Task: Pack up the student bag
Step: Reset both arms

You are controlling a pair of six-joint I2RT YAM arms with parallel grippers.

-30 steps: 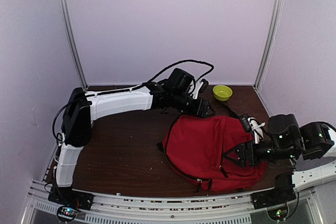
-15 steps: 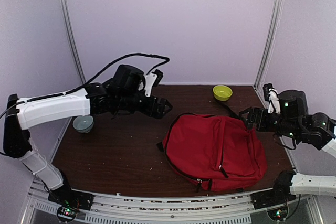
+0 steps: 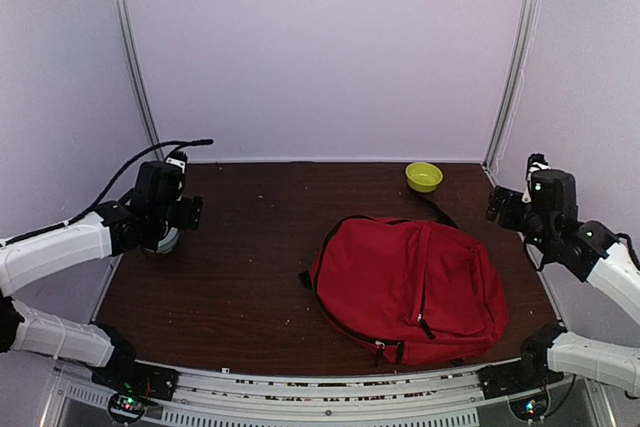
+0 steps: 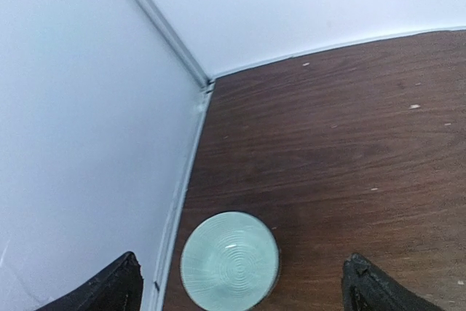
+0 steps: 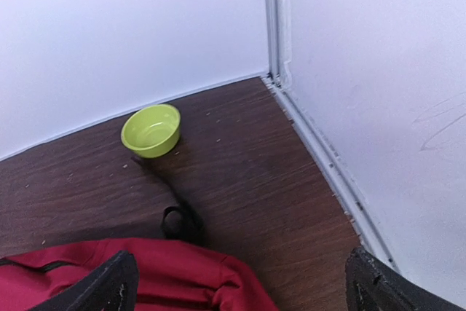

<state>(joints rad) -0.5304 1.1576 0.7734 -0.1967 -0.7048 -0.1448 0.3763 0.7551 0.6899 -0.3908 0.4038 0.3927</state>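
Overhead view: the student bag [image 3: 410, 287] lies flat on the dark wood worktop [image 3: 240, 277], right of centre and towards the near edge. Red fabric faces up and black zipper lines run across it. A black strap [image 3: 438, 211] trails off its far edge towards the yellow-green bowl.

My left tool [image 4: 240, 282] is out at the left side of the worktop, well apart from the bag. In its wrist view the two black fingertips [image 4: 116, 285] sit at opposite lower corners of the frame, so it is spread wide with nothing between them. Below it a pale green ribbed bowl [image 4: 229, 256] stands upright just beside the left wall rail (from above, my arm covers most of this bowl). I cannot tell whether the tool touches it; the wrist view suggests it is above the bowl.

My right tool [image 5: 240, 274] is at the right side, near the wall and raised off the worktop. Its fingertips [image 5: 109, 282] are likewise at the frame's lower corners, spread wide and holding nothing. Its wrist view looks over the bag's far right corner, where red fabric fills the lower left of the frame and the strap's end loop lies just beyond it.

A yellow-green bowl [image 5: 151, 130] stands upright near the far wall, left of the corner post [image 5: 277, 27]. It is apart from the bag, but the strap reaches it.

Small pale crumbs dot the worktop.
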